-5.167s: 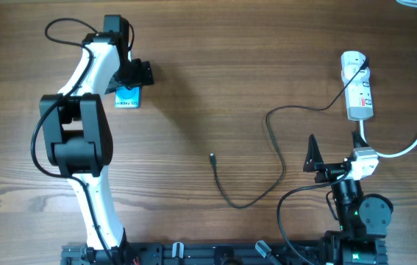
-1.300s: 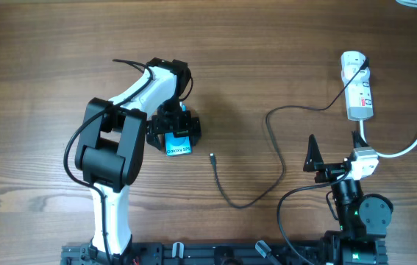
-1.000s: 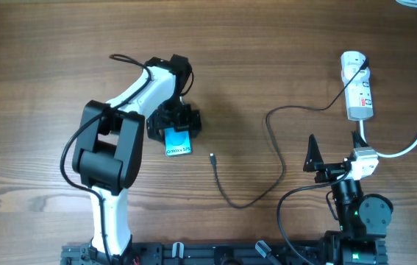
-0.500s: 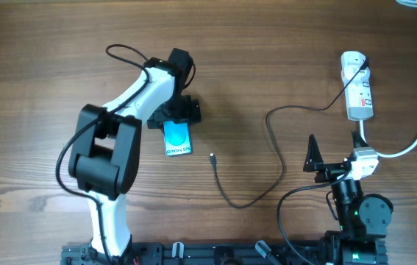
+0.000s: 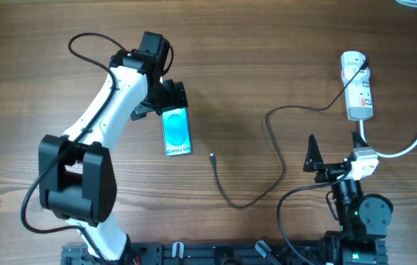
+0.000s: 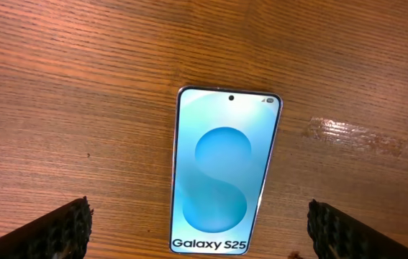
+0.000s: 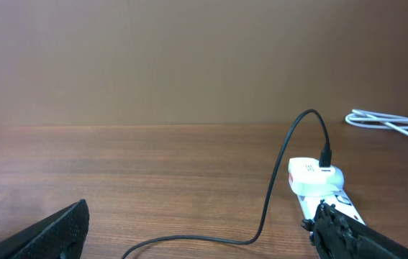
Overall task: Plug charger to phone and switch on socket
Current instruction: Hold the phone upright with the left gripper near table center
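The phone [image 5: 176, 131] lies flat on the table, screen up, with its "Galaxy" end toward the front. It fills the middle of the left wrist view [image 6: 225, 173]. My left gripper [image 5: 168, 99] is open and empty just beyond the phone's far end; its fingers [image 6: 60, 230] stand wide on either side of the phone. The charger [image 5: 276, 151] runs from the socket [image 5: 357, 92] in a loop to its connector [image 5: 212, 157], right of the phone. My right gripper [image 5: 315, 158] is open and empty, below the socket [image 7: 315, 176], with the cable [image 7: 268, 208] ahead of it.
A thick white cord [image 5: 414, 140] runs from the socket along the right edge to the back right corner, and shows in the right wrist view [image 7: 391, 121]. The right arm's base [image 5: 355, 213] sits at the front right.
My left gripper carried the phone from the far left toward the middle, set it down flat, opened, and has drawn back beyond it. The right arm has not moved.
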